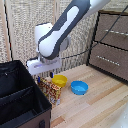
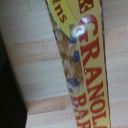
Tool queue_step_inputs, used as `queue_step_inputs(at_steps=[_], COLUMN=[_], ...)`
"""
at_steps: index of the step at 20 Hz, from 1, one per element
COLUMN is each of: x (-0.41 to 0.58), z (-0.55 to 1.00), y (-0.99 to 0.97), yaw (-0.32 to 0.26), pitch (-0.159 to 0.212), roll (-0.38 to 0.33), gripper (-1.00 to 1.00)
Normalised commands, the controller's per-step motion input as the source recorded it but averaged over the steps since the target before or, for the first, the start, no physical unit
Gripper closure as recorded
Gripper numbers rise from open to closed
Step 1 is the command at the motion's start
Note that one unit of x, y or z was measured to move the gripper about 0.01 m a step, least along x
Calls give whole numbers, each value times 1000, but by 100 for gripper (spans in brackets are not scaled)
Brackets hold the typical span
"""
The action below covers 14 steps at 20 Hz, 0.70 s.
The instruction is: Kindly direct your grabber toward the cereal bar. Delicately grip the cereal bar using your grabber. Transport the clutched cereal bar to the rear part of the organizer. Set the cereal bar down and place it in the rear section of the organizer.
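The cereal bar (image 1: 51,93), a yellow-orange packet with red and white print, stands upright just beside the organizer's side nearest the bowls. The grabber (image 1: 44,78), blue-tipped under a white block, hovers a little above the packet's top edge and is open. In the wrist view the cereal bar (image 2: 82,65) fills the frame diagonally with red "GRANOLA BAR" lettering; no fingers show there. The organizer (image 1: 34,118) is a large black fabric box with dividers at the exterior view's left. Its dark edge shows in the wrist view (image 2: 7,95).
A yellow bowl (image 1: 60,80) sits just behind the packet and a blue bowl (image 1: 79,88) lies to the exterior view's right of it. A wooden drawer cabinet (image 1: 111,45) stands at the far right. The wooden table (image 1: 95,107) runs underneath.
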Motion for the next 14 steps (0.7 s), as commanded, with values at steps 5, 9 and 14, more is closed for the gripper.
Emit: queue_step_inputs(at_steps=[5,9,14], x=[36,12,-33], z=[-105,-226,-303], y=[-323,-176,18], yaw=[199,168,24], pitch=[0,0,-1], roll=[0,-12,-2], gripper=[-100,-100,-100])
